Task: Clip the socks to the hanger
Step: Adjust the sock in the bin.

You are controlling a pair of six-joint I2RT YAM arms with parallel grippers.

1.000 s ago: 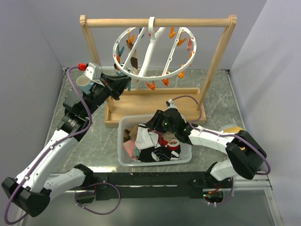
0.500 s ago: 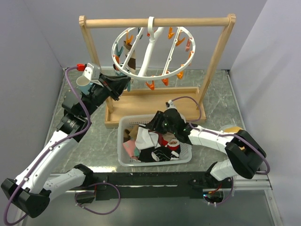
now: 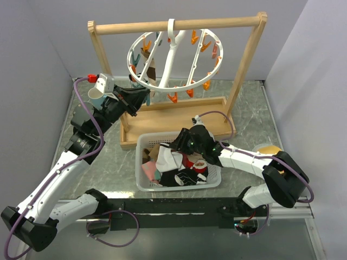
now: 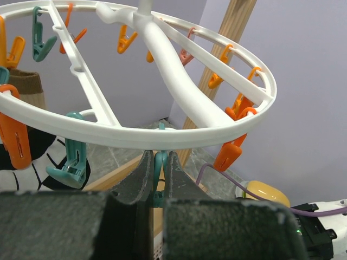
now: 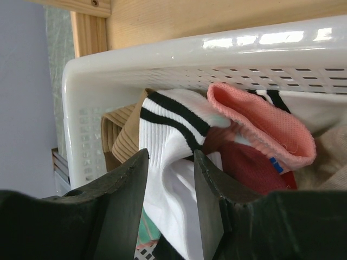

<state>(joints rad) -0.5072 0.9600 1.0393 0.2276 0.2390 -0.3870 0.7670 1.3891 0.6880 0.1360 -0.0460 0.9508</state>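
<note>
The round white hanger [image 3: 179, 88] hangs by its hook from the wooden frame, with orange and teal pegs around its rim. My left gripper [image 3: 142, 98] reaches up under the ring [image 4: 135, 138] and is shut on a teal peg [image 4: 159, 162]. A brown sock [image 4: 24, 86] and a cow-patterned sock [image 4: 32, 162] hang clipped at the left. Several socks lie in the white basket [image 3: 140, 168]. My right gripper [image 3: 172, 148] is down in the basket [image 5: 190, 54], jaws part open around a white sock with black stripes [image 5: 173, 124]. A pink sock [image 5: 265, 124] lies beside it.
The tall wooden frame [image 3: 173, 24] stands on a wooden tray base [image 3: 162, 116] just behind the basket. A cup [image 3: 95, 96] sits at the far left. A yellow object [image 3: 268, 149] lies behind the right arm. Grey walls close in on both sides.
The hanger and the top of the wooden frame have swung slightly left with my left gripper. My right jaws have closed a little on the white sock.
</note>
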